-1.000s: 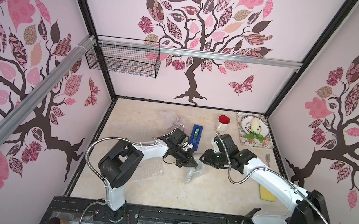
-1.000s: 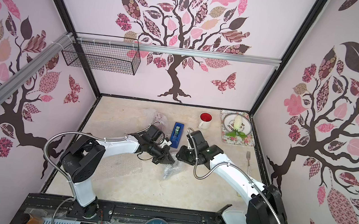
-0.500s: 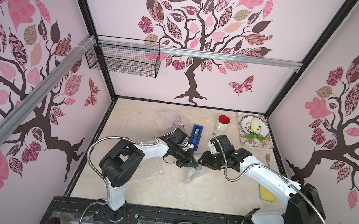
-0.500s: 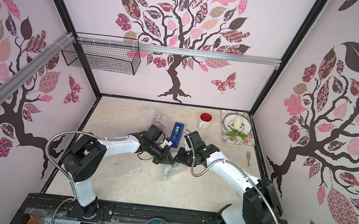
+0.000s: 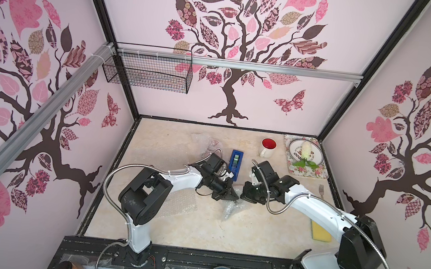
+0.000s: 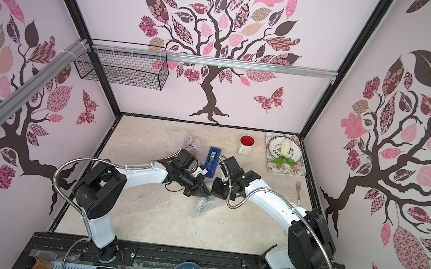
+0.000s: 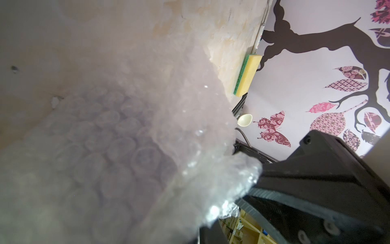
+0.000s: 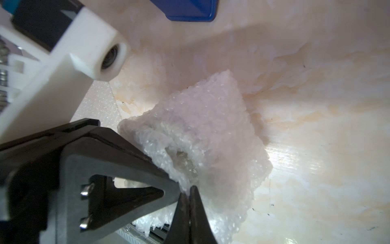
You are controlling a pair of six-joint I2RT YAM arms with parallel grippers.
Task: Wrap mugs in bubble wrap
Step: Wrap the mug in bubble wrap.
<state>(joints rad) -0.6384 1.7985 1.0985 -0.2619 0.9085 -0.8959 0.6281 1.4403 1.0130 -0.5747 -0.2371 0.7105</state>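
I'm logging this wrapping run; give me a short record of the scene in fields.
right fingers: shut on the edge of the bubble wrap bundle
left fingers: at the same bundle; open or shut unclear
mug: white, red inside, unwrapped, upright at the back
tape dispenser: blue, behind the bundle
spare sheet: flat, beside the bundle

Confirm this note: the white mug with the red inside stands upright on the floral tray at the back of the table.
Wrong in one respect: the white mug stands upright on the table, beside the floral tray, not on it, as both top views show.
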